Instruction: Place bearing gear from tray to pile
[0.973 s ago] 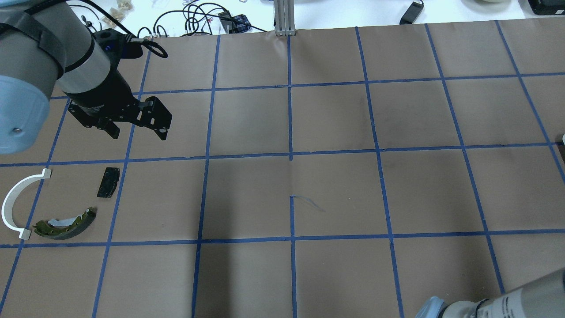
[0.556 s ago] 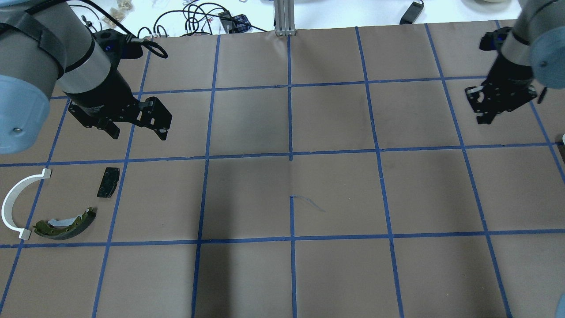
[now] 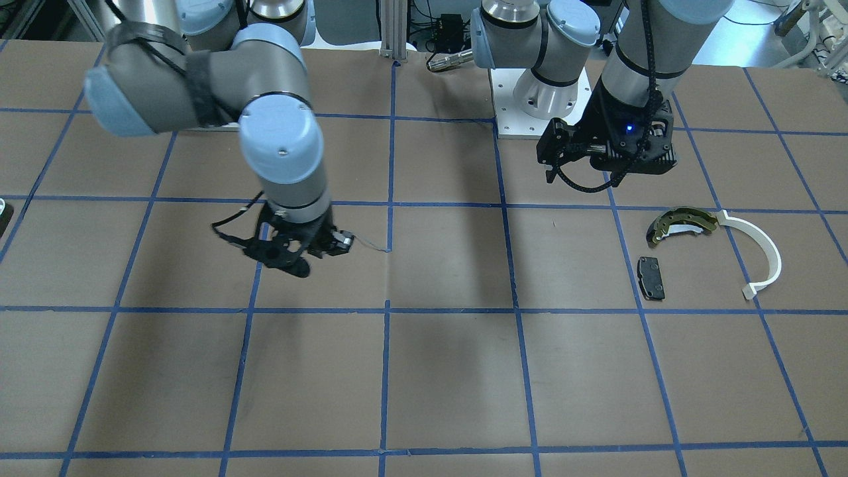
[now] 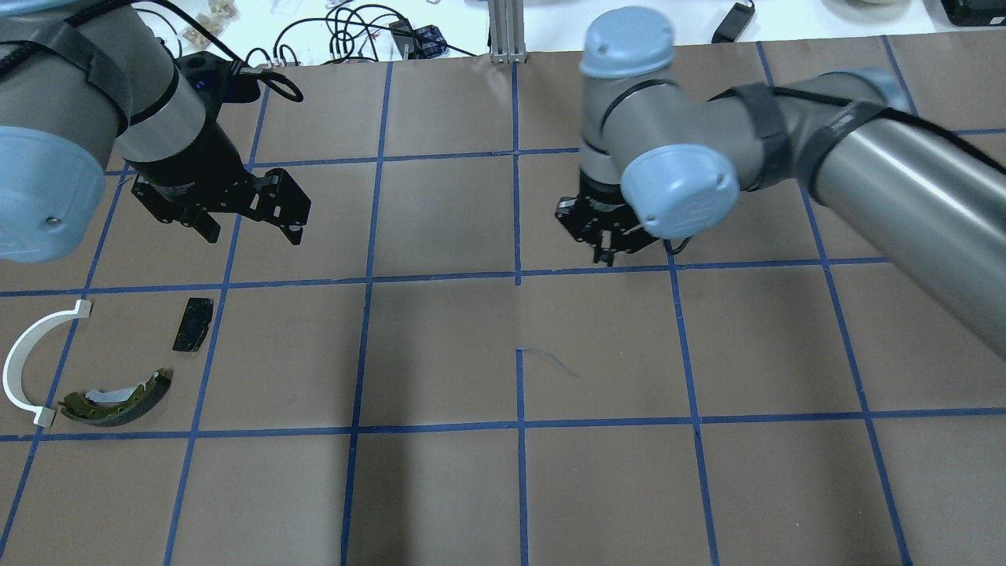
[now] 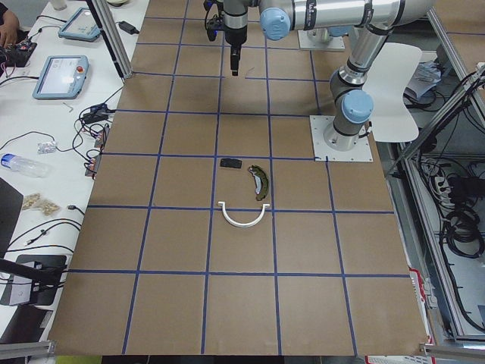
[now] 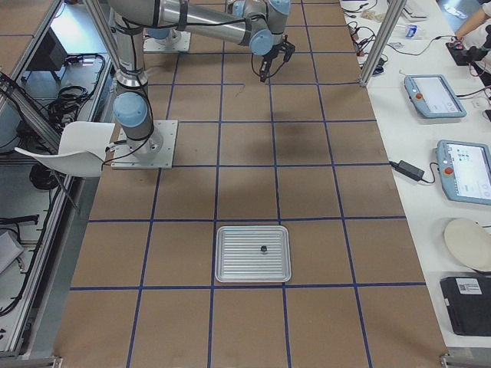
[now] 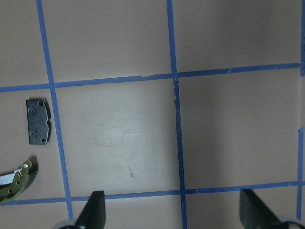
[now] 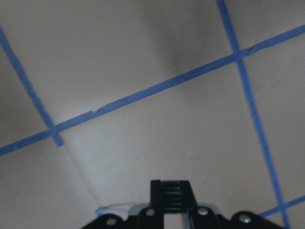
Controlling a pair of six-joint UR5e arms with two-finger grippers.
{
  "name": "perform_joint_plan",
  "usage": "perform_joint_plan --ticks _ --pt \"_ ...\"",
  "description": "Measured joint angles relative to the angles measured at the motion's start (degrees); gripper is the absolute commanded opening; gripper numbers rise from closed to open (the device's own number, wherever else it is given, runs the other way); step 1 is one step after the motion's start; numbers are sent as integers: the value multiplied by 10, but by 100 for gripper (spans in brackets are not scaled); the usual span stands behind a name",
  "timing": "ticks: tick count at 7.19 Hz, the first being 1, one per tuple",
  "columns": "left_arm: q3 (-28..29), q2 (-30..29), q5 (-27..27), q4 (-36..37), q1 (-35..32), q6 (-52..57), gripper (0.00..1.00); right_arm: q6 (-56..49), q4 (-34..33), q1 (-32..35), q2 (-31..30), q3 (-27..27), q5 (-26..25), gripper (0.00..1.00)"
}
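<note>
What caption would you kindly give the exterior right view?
Small gear sits on a metal tray; the right gripper hangs far beyond it.

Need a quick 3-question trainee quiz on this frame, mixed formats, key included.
1. True or false: one bearing gear is already off the tray.
2. In the overhead view, which of the brake shoe, white arc strip and black pad lies nearest the left gripper? A) brake shoe B) white arc strip C) black pad
3. Fill in: the left gripper's jaws stand ____.
Key: 1 true, the right gripper holds it; 2 C; 3 open.
</note>
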Motion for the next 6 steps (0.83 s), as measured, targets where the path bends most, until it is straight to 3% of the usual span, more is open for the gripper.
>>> perform_joint_plan --ticks 1,2,3,4,6 --pt "1 -3 0 1 1 1 100 78 -44 52 34 -1 12 0" --pt "1 -6 -1 7 1 3 100 130 -82 90 66 -2 19 10" --pt "1 -11 -4 16 0 5 100 157 -105 112 87 -2 22 95" --pt "1 -15 -6 23 0 5 100 165 -123 122 97 0 21 100" --pt "-15 -30 -15 36 -1 3 100 128 -174 119 100 3 19 100"
